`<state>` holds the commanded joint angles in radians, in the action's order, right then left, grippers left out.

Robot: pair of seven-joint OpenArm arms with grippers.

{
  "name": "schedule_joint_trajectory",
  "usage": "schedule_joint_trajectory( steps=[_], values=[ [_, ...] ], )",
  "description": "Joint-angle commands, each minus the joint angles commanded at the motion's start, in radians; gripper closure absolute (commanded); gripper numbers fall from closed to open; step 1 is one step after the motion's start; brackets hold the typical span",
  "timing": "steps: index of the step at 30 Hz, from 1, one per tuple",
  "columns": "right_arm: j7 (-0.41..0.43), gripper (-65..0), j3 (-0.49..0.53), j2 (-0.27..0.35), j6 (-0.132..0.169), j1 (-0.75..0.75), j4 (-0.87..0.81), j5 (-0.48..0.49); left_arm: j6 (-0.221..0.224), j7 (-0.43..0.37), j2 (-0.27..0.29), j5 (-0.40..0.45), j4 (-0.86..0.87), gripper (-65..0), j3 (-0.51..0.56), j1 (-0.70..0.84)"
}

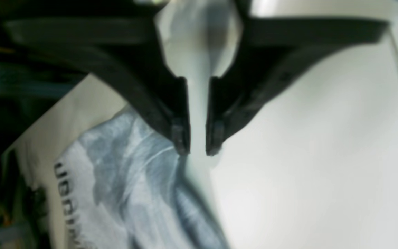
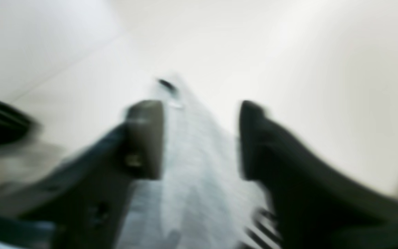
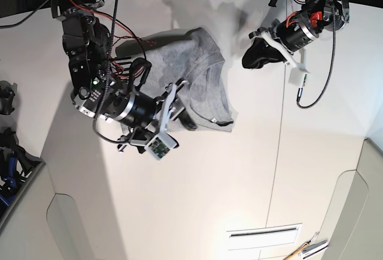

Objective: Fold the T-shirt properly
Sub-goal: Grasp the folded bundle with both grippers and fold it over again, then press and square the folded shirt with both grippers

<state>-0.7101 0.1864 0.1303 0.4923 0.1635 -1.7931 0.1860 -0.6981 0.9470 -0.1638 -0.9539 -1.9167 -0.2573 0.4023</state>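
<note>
The table [image 3: 197, 188] is the biggest thing I see, white and mostly bare, with a seam running down its right part. On its upper middle lies the T-shirt [image 3: 200, 77], bunched into a loose grey heap, not spread flat; it has no straight edges yet, so I judge the fold has hardly begun and the cloth first needs laying out. Black lettering shows on it in the left wrist view.

My right arm reaches across the shirt's lower left part. The right gripper [image 2: 199, 138] has its 2 fingers apart, with grey fabric lying between them, placed, I judge, to take hold of an edge; blur keeps me from saying whether the fingers touch the cloth.

My left arm hangs at the far side, well apart from the heap. The left gripper [image 1: 198, 138] shows a narrow gap between its tips and pinches nothing, apparently waiting clear.

A pencil-like tool [image 3: 305, 250] lies at the near edge.
</note>
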Motion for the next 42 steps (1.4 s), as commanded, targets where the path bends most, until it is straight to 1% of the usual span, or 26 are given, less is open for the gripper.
schedule_joint_trajectory(
  steps=[1, 2, 3, 6, 9, 10, 12, 14, 15, 17, 18, 21, 22, 24, 26, 27, 29, 32, 35, 36, 40, 42],
  values=[
    [0.004, -11.8, -0.033, 0.000, -0.002, 0.000, 0.000, -0.007, 0.000, 0.000, 0.000, 0.000, -0.032, -2.1, 0.000, 0.000],
    [0.004, -1.0, -0.065, 0.002, -0.011, 0.001, 0.000, -0.006, 0.000, 0.002, 0.000, 0.000, -0.061, -0.9, 0.003, 0.000],
    [0.004, 0.0, -0.095, 0.002, -0.023, 0.001, 0.000, -0.006, 0.000, 0.008, 0.000, 0.000, -0.085, -0.4, 0.008, 0.000],
    [0.004, 0.0, -0.174, 0.002, -0.026, 0.002, 0.002, -0.006, 0.000, 0.031, 0.000, 0.002, -0.107, 0.0, 0.051, 0.000],
    [0.016, 0.0, -0.231, 0.005, -0.026, 0.029, 0.059, -0.006, 0.000, 0.035, 0.000, 0.019, -0.107, 0.0, 0.146, 0.000],
    [0.027, 0.0, -0.244, 0.005, -0.026, 0.045, 0.101, -0.006, 0.000, 0.028, 0.000, 0.036, -0.107, 0.0, 0.185, 0.000],
    [0.047, 0.0, -0.260, 0.005, -0.025, 0.082, 0.203, 0.002, 0.000, 0.013, 0.000, 0.098, -0.103, 0.0, 0.267, 0.000],
    [0.061, 0.0, -0.259, 0.005, -0.024, 0.114, 0.306, 0.034, 0.000, -0.011, 0.000, 0.151, -0.086, 0.0, 0.335, 0.000],
    [0.062, 0.0, -0.257, 0.005, -0.020, 0.127, 0.352, 0.065, 0.000, -0.035, 0.000, 0.178, -0.071, 0.0, 0.360, 0.000],
    [0.063, 0.0, -0.256, 0.005, 0.008, 0.140, 0.424, 0.101, 0.000, -0.074, 0.000, 0.237, -0.039, 0.0, 0.391, -0.001],
    [0.063, 0.0, -0.256, 0.005, 0.018, 0.142, 0.452, 0.107, 0.000, -0.084, 0.000, 0.257, -0.023, 0.0, 0.397, -0.003],
    [0.063, 0.0, -0.256, 0.005, 0.021, 0.143, 0.513, 0.109, 0.000, -0.084, 0.000, 0.286, 0.030, 0.0, 0.398, -0.009],
    [0.063, 0.0, -0.256, 0.006, 0.029, 0.143, 0.528, 0.107, 0.000, -0.083, 0.000, 0.291, 0.046, 0.0, 0.398, -0.014],
    [0.053, 0.0, -0.256, 0.010, 0.054, 0.139, 0.546, 0.107, 0.000, -0.083, 0.000, 0.295, 0.079, 0.0, 0.398, -0.033],
    [0.020, 0.0, -0.256, 0.023, 0.065, 0.121, 0.545, 0.138, 0.000, -0.083, 0.000, 0.317, 0.103, 0.0, 0.398, -0.063],
    [0.010, 0.0, -0.256, 0.034, 0.065, 0.109, 0.544, 0.160, 0.000, -0.084, 0.000, 0.333, 0.114, 0.0, 0.398, -0.084],
    [0.010, 0.0, -0.257, 0.060, 0.065, 0.081, 0.542, 0.212, 0.040, -0.084, 0.000, 0.364, 0.139, 0.0, 0.397, -0.132],
    [0.004, 0.0, -0.257, 0.083, 0.065, 0.037, 0.523, 0.269, 0.056, -0.100, 0.000, 0.411, 0.185, 0.0, 0.391, -0.195],
    [-0.024, 0.0, -0.258, 0.082, 0.066, -0.022, 0.470, 0.306, 0.086, -0.129, 0.000, 0.455, 0.227, 0.0, 0.391, -0.245],
    [-0.031, 0.0, -0.258, 0.083, 0.066, -0.044, 0.449, 0.321, 0.092, -0.133, 0.000, 0.467, 0.236, 0.0, 0.391, -0.261],
    [-0.039, 0.0, -0.258, 0.082, 0.065, -0.127, 0.357, 0.361, 0.143, -0.139, 0.000, 0.530, 0.260, 0.0, 0.391, -0.348],
    [-0.048, 0.0, -0.258, 0.077, 0.065, -0.160, 0.324, 0.383, 0.147, -0.140, 0.000, 0.551, 0.279, 0.0, 0.391, -0.393]
  ],
)
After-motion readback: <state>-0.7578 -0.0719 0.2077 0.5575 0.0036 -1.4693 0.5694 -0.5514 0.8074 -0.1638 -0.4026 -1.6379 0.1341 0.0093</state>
